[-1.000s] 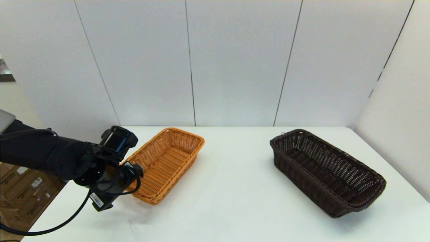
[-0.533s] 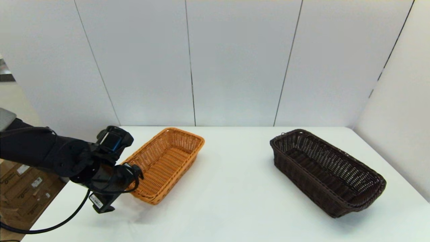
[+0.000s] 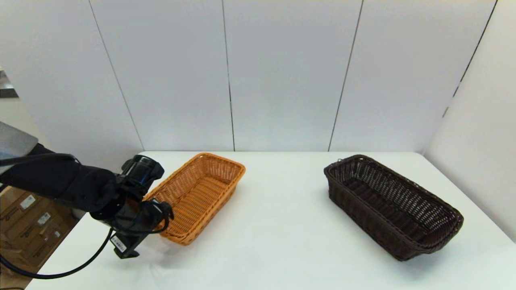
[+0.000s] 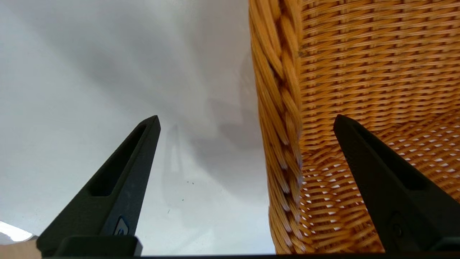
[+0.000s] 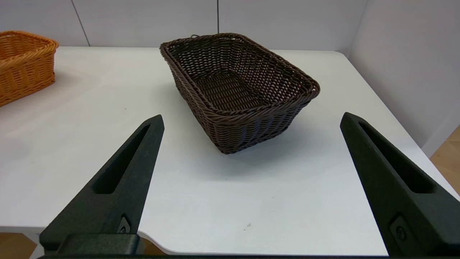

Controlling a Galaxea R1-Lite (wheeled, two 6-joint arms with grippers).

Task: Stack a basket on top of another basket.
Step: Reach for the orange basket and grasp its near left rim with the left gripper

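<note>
Now, starting at your left, the left gripper [image 4: 246, 122] is sitting at the near-left corner of the orange basket [image 3: 200, 194], its fingers spread wide and straddling the braided rim [image 4: 278, 108]: one finger [image 4: 122, 180] is hanging outside over the white table [image 3: 274, 241], the other [image 4: 381, 180] is inside over the woven floor, and neither is touching the wicker, so it is holding nothing. You are seeing that basket lying with its long axis running from the near left toward the far right, its near short end beside the gripper and close to the table's left edge. Compared with the frame half a second ago, the left wrist is sitting slightly lower and nearer the front, while both baskets are lying where they were. Moving right, a broad stretch of bare tabletop is separating the two baskets, well apart. The dark brown basket [image 3: 393, 207] is resting on the right half, its long axis slanting from the far left to the near right, its near end approaching the table's right edge. The right gripper [image 5: 251, 120] is waiting off the front edge, fingers wide apart and empty, facing that basket's short end.
</note>
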